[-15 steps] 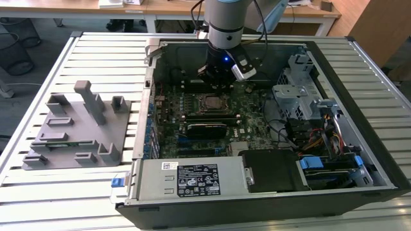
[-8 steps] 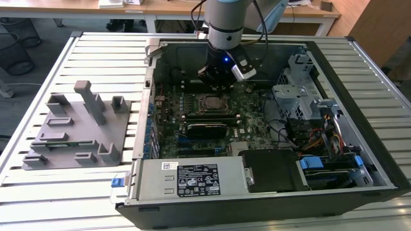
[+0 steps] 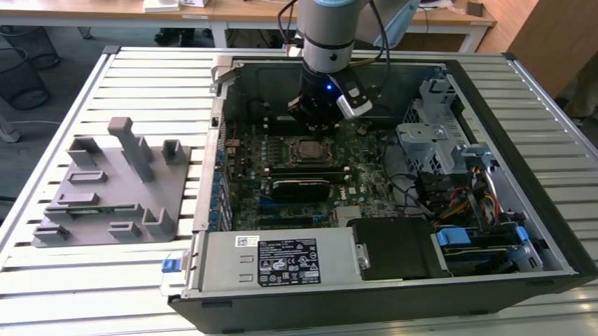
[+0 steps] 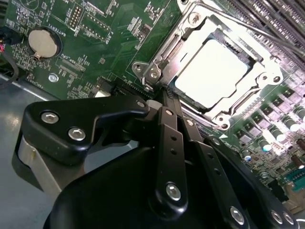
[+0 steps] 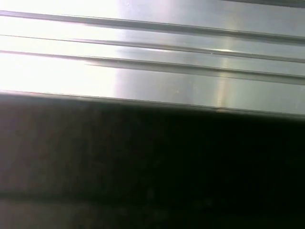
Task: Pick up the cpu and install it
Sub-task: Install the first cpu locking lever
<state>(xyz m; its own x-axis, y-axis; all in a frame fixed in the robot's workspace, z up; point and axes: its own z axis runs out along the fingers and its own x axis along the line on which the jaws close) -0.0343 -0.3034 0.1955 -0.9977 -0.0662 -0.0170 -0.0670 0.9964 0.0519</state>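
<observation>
Here cpu [image 4: 213, 71] just beside tool [image 4: 159, 95]

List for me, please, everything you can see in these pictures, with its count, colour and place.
computer case: one, black, open on the slatted table.
slatted table: one, silvery.
motherboard: one, green, on the case floor.
cpu: one, silvery, seated in the socket frame.
socket frame: one, metal, around the cpu.
coin cell: one, silver, on the motherboard.
fixture plate: one, grey, beside the case at the exterior view's left.
power supply: one, grey, near the case front.
claw: one, black, close above the motherboard beside the socket frame.
</observation>
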